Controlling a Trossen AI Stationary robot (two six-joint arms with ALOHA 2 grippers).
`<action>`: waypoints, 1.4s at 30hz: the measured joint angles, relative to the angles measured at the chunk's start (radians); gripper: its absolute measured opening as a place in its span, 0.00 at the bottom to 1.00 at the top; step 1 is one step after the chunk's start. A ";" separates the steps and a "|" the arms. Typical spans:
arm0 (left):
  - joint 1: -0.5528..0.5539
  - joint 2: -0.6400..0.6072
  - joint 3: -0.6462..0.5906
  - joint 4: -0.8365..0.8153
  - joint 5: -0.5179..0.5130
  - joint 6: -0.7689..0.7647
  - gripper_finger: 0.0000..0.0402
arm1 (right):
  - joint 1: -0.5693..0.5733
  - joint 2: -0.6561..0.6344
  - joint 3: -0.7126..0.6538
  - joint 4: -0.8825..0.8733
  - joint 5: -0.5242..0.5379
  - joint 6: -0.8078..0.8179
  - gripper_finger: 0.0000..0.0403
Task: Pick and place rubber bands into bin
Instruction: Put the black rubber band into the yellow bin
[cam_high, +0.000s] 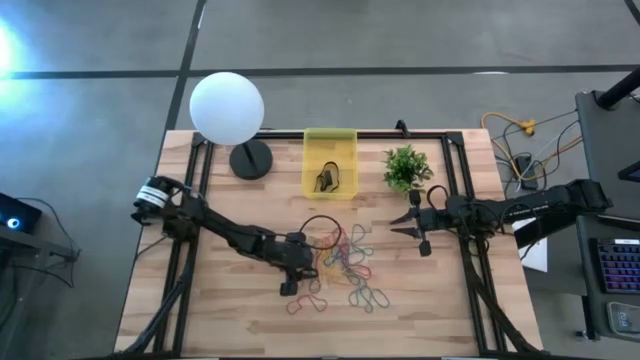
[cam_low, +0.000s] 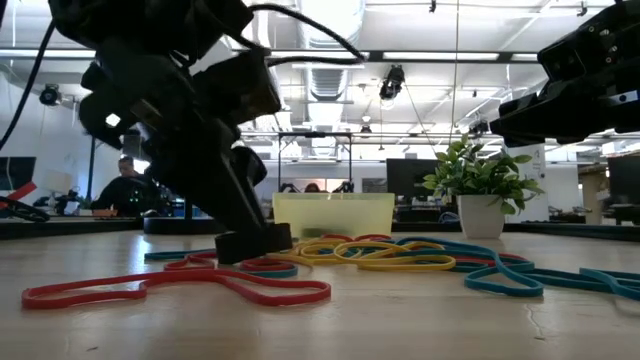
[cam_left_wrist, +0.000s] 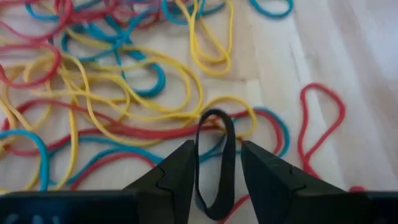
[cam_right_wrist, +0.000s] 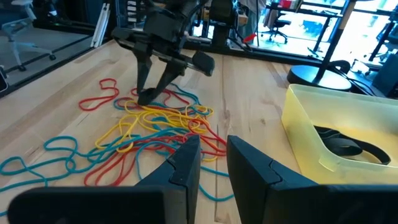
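Nearest the low camera, a red rubber band (cam_low: 180, 285) lies flat on the wooden table (cam_high: 200, 310), ahead of the main tangle.

By size, the table comes first, a light plank top framed by black rails. On its far side stands a white globe lamp (cam_high: 227, 108) on a dark round base, left of centre. The left arm reaches from the table's left edge toward the middle, and the right arm comes in from the right edge.

The bin (cam_high: 329, 160) sits at the far middle, between the lamp and a small green plant (cam_high: 406, 166); dark bands already lie inside it (cam_right_wrist: 348, 144). The rubber bands (cam_high: 345, 262) are spread in a loose pile of red, yellow and blue loops at the table's centre, nearer than the bin, with a few strays trailing toward the near edge.

The left gripper (cam_high: 300, 262) is down at the left side of that pile, tips at the tabletop. In its wrist view its fingers (cam_left_wrist: 177, 171) stand slightly spread with a black band (cam_left_wrist: 214, 163) looped between them, not visibly pinched.

The right gripper (cam_high: 412, 225) hovers above the table just right of the pile, near the plant, its fingers (cam_right_wrist: 183, 163) parted and holding nothing.
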 joint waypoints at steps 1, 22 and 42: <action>0.000 -0.003 0.000 0.000 0.000 0.002 0.29 | 0.000 0.000 0.000 0.000 0.000 0.000 0.17; 0.000 -0.004 -0.005 -0.014 -0.037 0.054 0.00 | 0.000 0.000 0.000 0.000 0.001 0.000 0.17; 0.006 -0.113 0.018 -0.010 -0.337 0.265 0.00 | 0.000 0.000 0.000 0.000 0.002 0.000 0.17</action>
